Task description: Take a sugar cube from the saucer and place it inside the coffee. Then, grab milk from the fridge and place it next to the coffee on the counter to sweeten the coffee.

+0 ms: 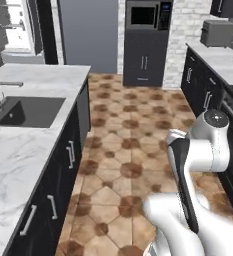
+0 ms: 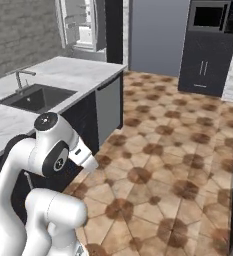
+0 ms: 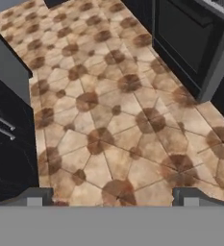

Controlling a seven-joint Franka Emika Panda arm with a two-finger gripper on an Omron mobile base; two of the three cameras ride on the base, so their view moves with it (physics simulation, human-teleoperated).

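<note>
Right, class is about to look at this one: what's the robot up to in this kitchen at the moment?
Nothing is being handled. The arm is folded low over the tiled floor, between the marble counter with its sink and the dark cabinets opposite. In the hand view the gripper points down at bare tiles, its jaws wide apart and empty. The fridge stands open at the far end of the counter, not yet reached.

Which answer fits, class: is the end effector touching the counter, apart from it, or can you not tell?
Apart. In the hand view the end effector hangs open over the tiled floor, with nothing between its fingertips; the counter lies off to the side.
</note>
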